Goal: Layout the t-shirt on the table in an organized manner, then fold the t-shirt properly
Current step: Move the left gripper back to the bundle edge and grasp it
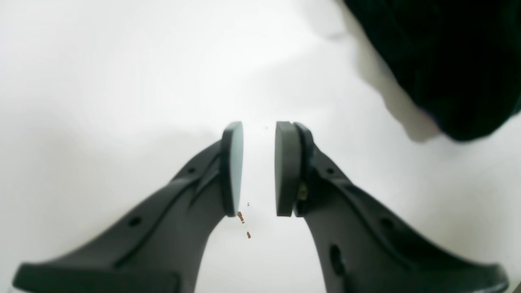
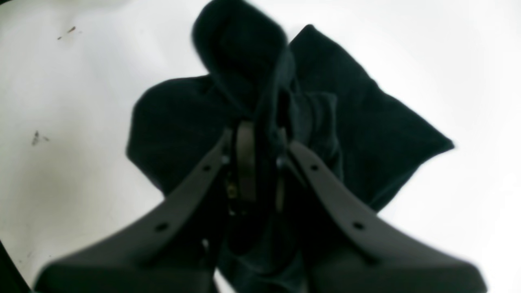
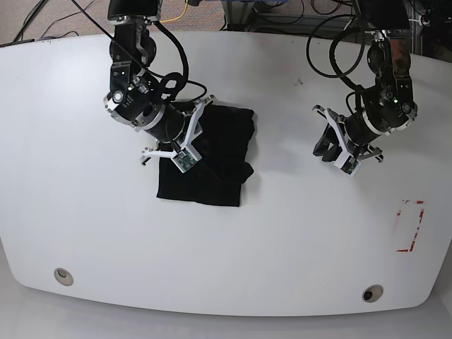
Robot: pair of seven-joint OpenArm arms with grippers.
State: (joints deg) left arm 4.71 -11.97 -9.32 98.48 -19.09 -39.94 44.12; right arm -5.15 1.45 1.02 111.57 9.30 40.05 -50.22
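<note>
1. Along the near edge of the worktop [image 3: 233, 268] sit two small metal-ringed holes [image 3: 372, 293], and a red tape rectangle [image 3: 409, 226] marks the near corner on the left arm's side; nothing rests there
2. The t-shirt [image 3: 212, 159] lies mid-worktop, toward the right arm's side, as a compact bunched black heap, not yet spread, so laying out looks to be the step in hand
3. The right tool [image 2: 260, 162] is clamped on a raised fold of the t-shirt; cloth bulges up past the pads, probably so the arm can lift and open the heap
4. The left tool [image 1: 259, 167] hangs over bare worktop, well apart from the t-shirt, its pads parted by a narrow gap and holding nothing; it seems parked clear until a second corner is exposed to take
</note>
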